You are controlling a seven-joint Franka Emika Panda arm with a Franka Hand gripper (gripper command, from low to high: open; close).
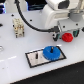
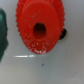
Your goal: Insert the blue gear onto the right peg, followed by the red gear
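Note:
The blue gear [image 1: 51,51] lies flat on the right half of the grey, black-rimmed plate [image 1: 35,59]. It covers the spot of the right peg, and that peg shows through its centre hole. A thin dark pin [image 1: 36,56] stands on the plate's left half. The red gear [image 1: 66,37] is farther back toward the exterior view's right, directly under my gripper [image 1: 65,34]. In the wrist view the red gear [image 2: 40,25] looms large and close, its centre hole facing the camera. My fingers cannot be made out clearly, so contact with the gear is unclear.
A beige block-like object [image 1: 18,27] stands at the back on the exterior view's left. A dark object [image 1: 75,34] sits just beyond the red gear and shows as a dark green shape [image 2: 2,30] in the wrist view. The tabletop [image 1: 15,65] is white.

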